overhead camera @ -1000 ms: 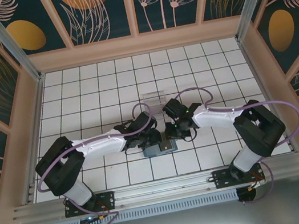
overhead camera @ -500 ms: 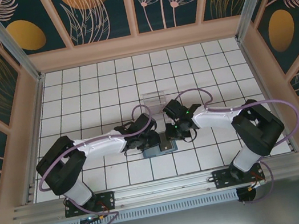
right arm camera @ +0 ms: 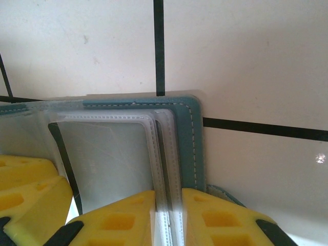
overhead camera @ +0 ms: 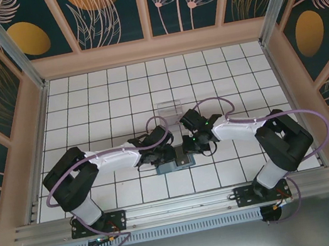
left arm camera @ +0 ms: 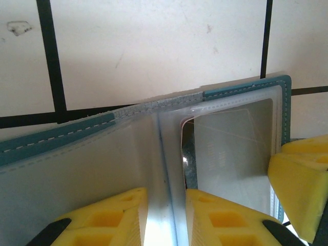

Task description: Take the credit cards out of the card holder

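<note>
The teal card holder (overhead camera: pixel 173 163) lies open on the tiled floor between both grippers. In the left wrist view its stitched teal edge (left arm camera: pixel 56 136) runs across the top. My left gripper (left arm camera: pixel 166 192) is part open around a pale inner leaf at its fold. A pale credit card (left arm camera: pixel 230 148) with a dark band along one side shows through a clear sleeve. In the right wrist view my right gripper (right arm camera: pixel 169 195) is part open around the stitched sleeve edges beside the teal cover (right arm camera: pixel 187 148). The same card (right arm camera: pixel 110 159) sits inside the sleeve. From above, the left gripper (overhead camera: pixel 160 155) and right gripper (overhead camera: pixel 186 151) nearly touch.
A clear plastic tray (overhead camera: pixel 169 108) stands about two tiles behind the card holder. The right gripper's yellow finger (left arm camera: pixel 300 179) crowds the left wrist view, and the left one's finger (right arm camera: pixel 25 189) the right wrist view. Peach walls (overhead camera: pixel 36 120) fence the white tiles.
The right gripper's jaws have closed a little on the sleeves. Both arms and the card holder have shifted slightly; the grippers stay part open.
</note>
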